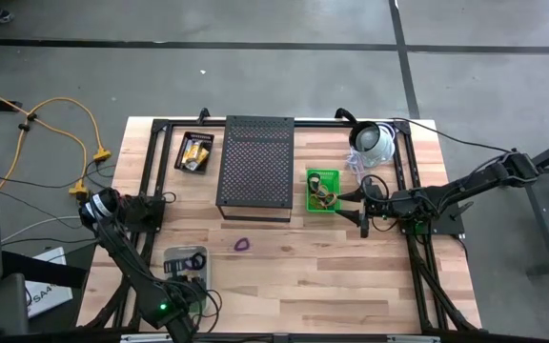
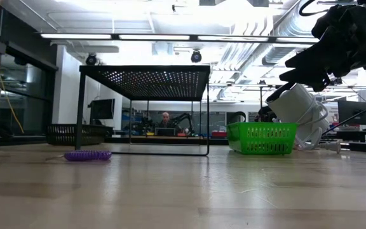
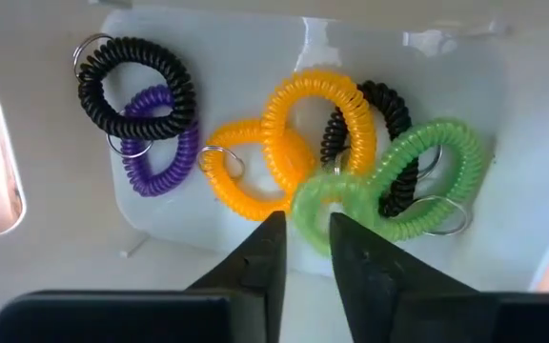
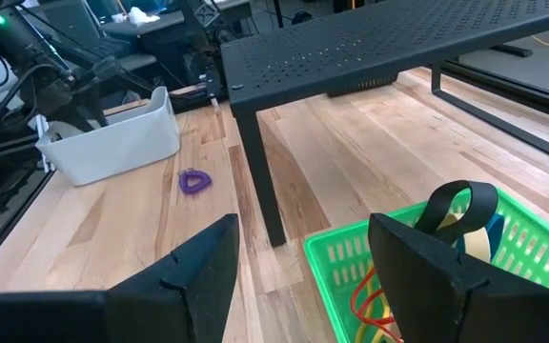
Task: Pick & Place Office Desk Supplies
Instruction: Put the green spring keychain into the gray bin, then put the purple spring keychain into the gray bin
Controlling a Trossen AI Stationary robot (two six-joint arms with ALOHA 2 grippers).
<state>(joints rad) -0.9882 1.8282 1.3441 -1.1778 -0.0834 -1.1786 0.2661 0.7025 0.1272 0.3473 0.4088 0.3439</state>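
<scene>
While the left pincer [image 3: 301, 250] hangs over the white tray [image 1: 185, 261] at the table's [image 1: 303, 276] near left, its fingers stand slightly parted above coiled loops [image 3: 294, 157] of black, purple, orange and green, holding nothing; a lone purple loop [image 1: 242, 245] lies on the wood further right, and the right pincer [image 4: 303, 252] hovers partly open beside the green basket [image 1: 321, 191]
</scene>
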